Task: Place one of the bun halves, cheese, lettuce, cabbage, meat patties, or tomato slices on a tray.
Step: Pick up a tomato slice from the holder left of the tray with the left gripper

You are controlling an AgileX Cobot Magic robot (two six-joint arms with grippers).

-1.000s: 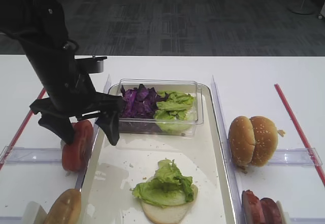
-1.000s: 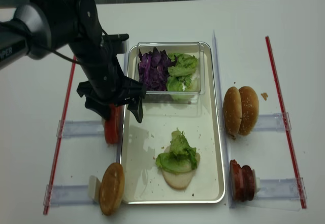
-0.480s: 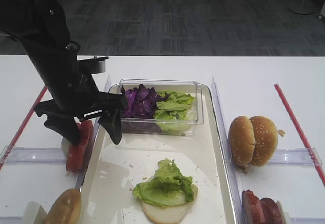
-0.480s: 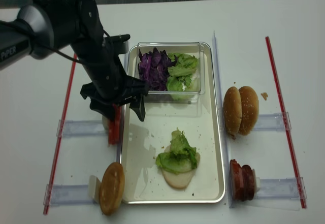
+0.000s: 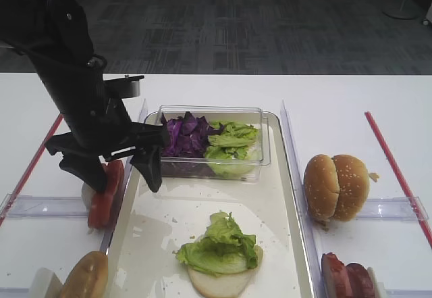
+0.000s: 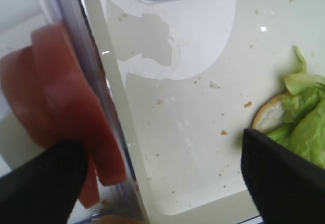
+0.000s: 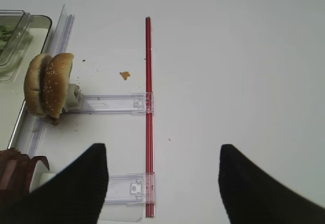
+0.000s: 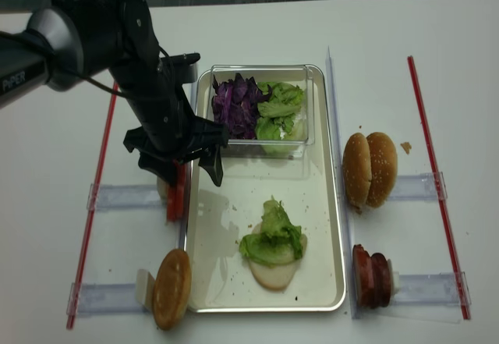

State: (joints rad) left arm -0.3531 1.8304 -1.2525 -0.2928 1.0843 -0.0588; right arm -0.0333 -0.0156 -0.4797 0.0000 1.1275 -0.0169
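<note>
Black and spread wide, my left gripper straddles the left rim of the tray: one finger comes down outside it against the upright tomato slices, the other stands over the tray's bare floor. I hold nothing between them. In my left wrist view the red slices stand on edge just beyond the tray's raised edge, pressed close to it, with my outer finger dark in front of their lower part.

My right gripper hangs above the white table, its two dark fingers well apart, nothing between them; a red strip runs under the gap.

On the tray, near its front end, a pale bun base carries a heap of lettuce. At the far end sits a clear plastic box with purple cabbage on its left side and more green leaves beside it.

Right of the tray, two sesame bun halves stand on edge together, and the meat patties stand nearer the front. A further bun stands on edge at front left.
</note>
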